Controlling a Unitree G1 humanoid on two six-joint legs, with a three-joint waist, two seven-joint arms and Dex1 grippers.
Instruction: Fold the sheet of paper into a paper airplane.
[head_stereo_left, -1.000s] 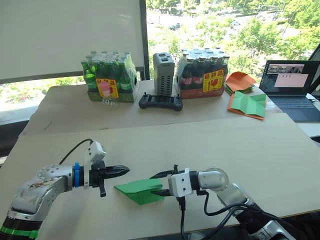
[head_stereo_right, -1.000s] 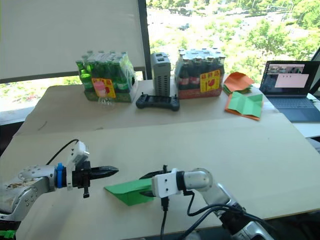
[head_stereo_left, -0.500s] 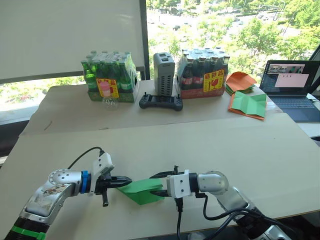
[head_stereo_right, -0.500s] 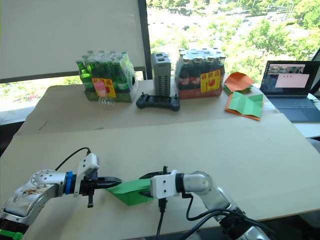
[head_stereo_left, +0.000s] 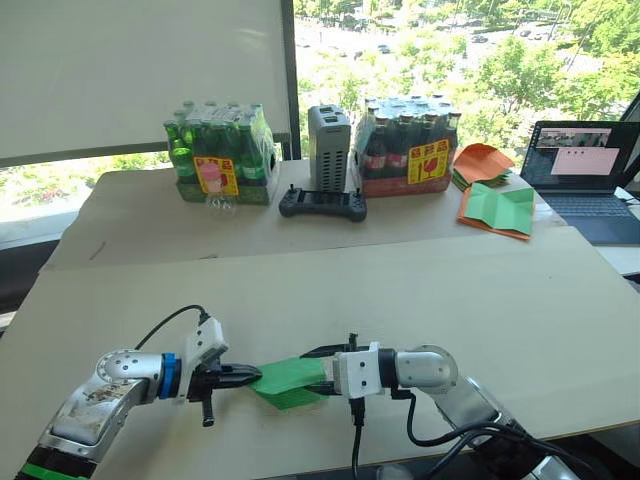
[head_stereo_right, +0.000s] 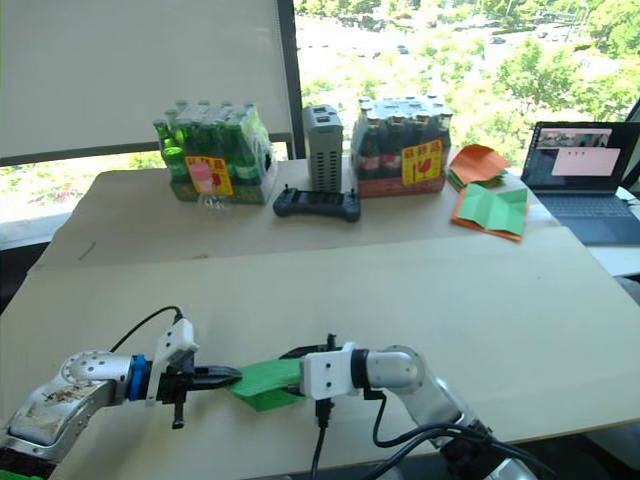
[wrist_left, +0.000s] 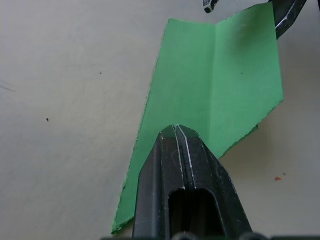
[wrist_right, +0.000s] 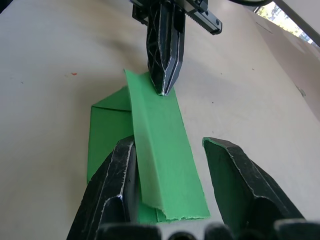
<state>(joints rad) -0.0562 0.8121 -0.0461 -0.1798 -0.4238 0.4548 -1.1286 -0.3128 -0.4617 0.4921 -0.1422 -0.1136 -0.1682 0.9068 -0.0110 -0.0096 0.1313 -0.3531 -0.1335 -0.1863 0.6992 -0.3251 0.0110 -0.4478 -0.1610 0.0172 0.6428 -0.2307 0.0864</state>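
- The desk (head_stereo_left: 520, 300) is a wide pale surface, and the green paper lies near its front edge, between the two arms.
- Along the far edge stand two shrink-wrapped packs of bottles (head_stereo_left: 218, 152), with a grey box (head_stereo_left: 327, 148) between them and a black controller (head_stereo_left: 321, 204) in front of it.
- At the far right corner sits a laptop (head_stereo_left: 583, 172); beside it lie orange papers (head_stereo_left: 480, 163) and a green sheet edged with orange (head_stereo_left: 497, 208).
- The sheet of paper (head_stereo_left: 288, 380) is partly folded (one long flap is raised along a crease, the rest flat on the desk).
- The right gripper (wrist_right: 170, 172) has its fingers apart, straddling the raised flap at its end.
- The left gripper (head_stereo_left: 250, 377) has its fingers pressed together, tip resting on the paper's opposite end.
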